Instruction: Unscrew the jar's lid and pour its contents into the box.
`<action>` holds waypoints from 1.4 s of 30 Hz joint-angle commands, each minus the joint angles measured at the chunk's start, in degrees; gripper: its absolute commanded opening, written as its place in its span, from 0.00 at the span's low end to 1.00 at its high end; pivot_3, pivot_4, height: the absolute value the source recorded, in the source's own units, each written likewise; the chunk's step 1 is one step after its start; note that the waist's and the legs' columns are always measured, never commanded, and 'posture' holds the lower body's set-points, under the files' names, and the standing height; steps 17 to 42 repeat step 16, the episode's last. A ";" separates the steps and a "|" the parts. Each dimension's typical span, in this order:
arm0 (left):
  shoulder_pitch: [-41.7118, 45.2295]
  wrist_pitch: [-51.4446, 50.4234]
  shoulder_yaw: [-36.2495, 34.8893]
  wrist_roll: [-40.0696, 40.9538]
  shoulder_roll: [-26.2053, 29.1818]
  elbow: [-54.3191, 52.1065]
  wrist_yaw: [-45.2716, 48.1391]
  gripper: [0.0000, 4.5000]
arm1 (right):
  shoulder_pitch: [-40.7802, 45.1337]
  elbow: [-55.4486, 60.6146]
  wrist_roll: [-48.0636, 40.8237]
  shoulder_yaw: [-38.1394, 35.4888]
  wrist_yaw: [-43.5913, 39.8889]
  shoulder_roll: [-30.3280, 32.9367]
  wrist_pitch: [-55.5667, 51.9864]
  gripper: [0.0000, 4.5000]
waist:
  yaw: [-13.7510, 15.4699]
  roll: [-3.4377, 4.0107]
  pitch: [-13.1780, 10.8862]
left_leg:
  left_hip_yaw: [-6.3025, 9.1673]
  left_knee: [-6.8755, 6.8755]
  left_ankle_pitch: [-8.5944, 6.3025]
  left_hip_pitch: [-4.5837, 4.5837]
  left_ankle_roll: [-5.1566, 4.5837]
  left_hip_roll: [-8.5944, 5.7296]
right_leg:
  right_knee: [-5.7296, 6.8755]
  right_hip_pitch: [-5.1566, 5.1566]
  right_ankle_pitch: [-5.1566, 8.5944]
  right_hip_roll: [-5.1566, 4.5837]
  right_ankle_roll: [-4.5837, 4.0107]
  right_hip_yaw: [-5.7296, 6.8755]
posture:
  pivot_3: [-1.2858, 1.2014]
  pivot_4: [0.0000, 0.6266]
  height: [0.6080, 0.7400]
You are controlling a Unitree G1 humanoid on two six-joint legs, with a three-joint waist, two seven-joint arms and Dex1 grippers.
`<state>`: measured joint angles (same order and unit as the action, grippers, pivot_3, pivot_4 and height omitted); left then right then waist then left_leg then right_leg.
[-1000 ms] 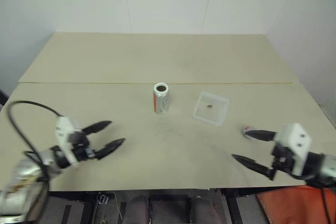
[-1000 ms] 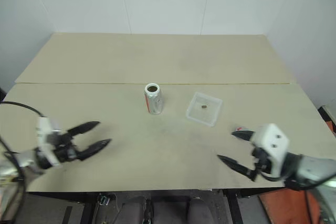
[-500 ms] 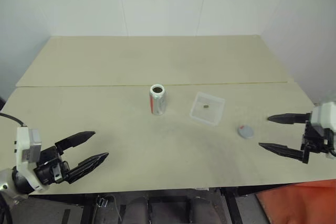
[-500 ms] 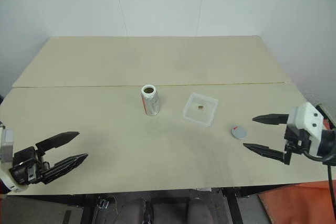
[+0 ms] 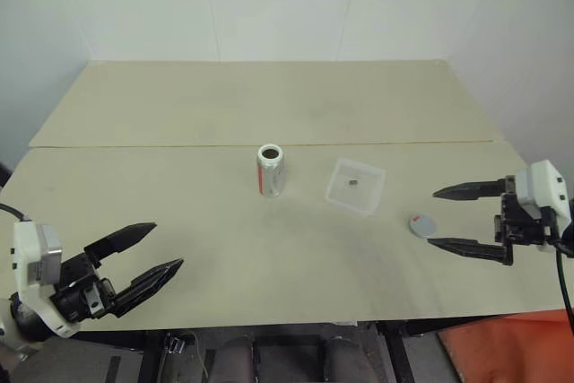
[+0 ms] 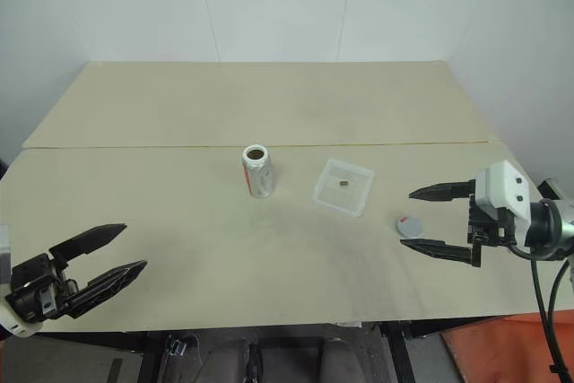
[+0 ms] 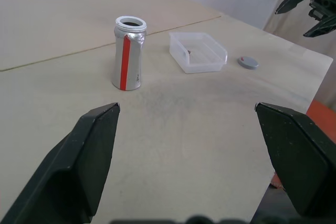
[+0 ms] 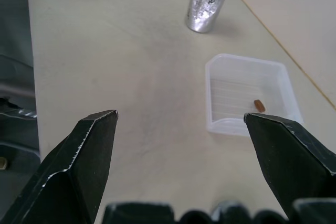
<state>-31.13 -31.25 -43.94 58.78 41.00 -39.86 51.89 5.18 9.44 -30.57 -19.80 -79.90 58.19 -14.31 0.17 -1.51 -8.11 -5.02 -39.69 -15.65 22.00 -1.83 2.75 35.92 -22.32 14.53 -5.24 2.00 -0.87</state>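
From the head camera, the jar [image 5: 272, 169] is standing upright and uncapped near the middle of the table [image 5: 269, 96], its mouth showing open. Just to its right, a little apart, the box [image 5: 356, 186] is sitting flat with the tiny brown piece [image 5: 356, 182] lying inside it. The lid [image 5: 421, 224] is resting flat on the table further right, near the front corner of the box but not touching it, its red mark facing up. The left gripper [image 5: 148, 255] is hanging over the near left edge with its fingers spread wide and nothing between them. The right gripper [image 5: 459, 218] is hovering just right of the lid, fingers equally wide apart and empty.

In the left wrist view, the jar [image 7: 128, 53] is showing a red stripe with a white edge down its silvery side; no lettering is readable. The box [image 7: 198, 52] and lid [image 7: 248, 62] are lying beyond it.

In the right wrist view, the box [image 8: 251, 96] is holding the brown piece [image 8: 259, 105], with the jar [image 8: 208, 1] standing behind.
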 commanded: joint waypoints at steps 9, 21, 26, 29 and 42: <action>-2.16 3.58 -1.20 -0.32 -4.37 -2.84 -1.81 0.99 | 9.13 -5.18 1.06 6.79 -1.93 -0.56 2.25 1.00 | -0.29 0.00 -0.01 | -0.03 0.00 0.00 0.00 0.00 0.03 | 0.01 -0.02 0.07 0.00 -0.13 -0.01 | 0.52 0.24 1.00; -3.82 5.05 1.28 -3.69 -5.37 -5.13 -2.15 0.99 | 13.05 -10.08 2.78 9.17 -3.70 -1.34 4.97 1.00 | -0.13 0.00 -0.02 | -0.03 0.02 -0.01 0.02 0.02 0.02 | 0.00 -0.04 0.09 0.00 -0.16 0.01 | 0.52 0.24 1.00; -3.82 5.05 1.28 -3.69 -5.37 -5.13 -2.15 0.99 | 13.05 -10.08 2.78 9.17 -3.70 -1.34 4.97 1.00 | -0.13 0.00 -0.02 | -0.03 0.02 -0.01 0.02 0.02 0.02 | 0.00 -0.04 0.09 0.00 -0.16 0.01 | 0.52 0.24 1.00; -3.82 5.05 1.28 -3.69 -5.37 -5.13 -2.15 0.99 | 13.05 -10.08 2.78 9.17 -3.70 -1.34 4.97 1.00 | -0.13 0.00 -0.02 | -0.03 0.02 -0.01 0.02 0.02 0.02 | 0.00 -0.04 0.09 0.00 -0.16 0.01 | 0.52 0.24 1.00; -3.82 5.05 1.28 -3.69 -5.37 -5.13 -2.15 0.99 | 13.05 -10.08 2.78 9.17 -3.70 -1.34 4.97 1.00 | -0.13 0.00 -0.02 | -0.03 0.02 -0.01 0.02 0.02 0.02 | 0.00 -0.04 0.09 0.00 -0.16 0.01 | 0.52 0.24 1.00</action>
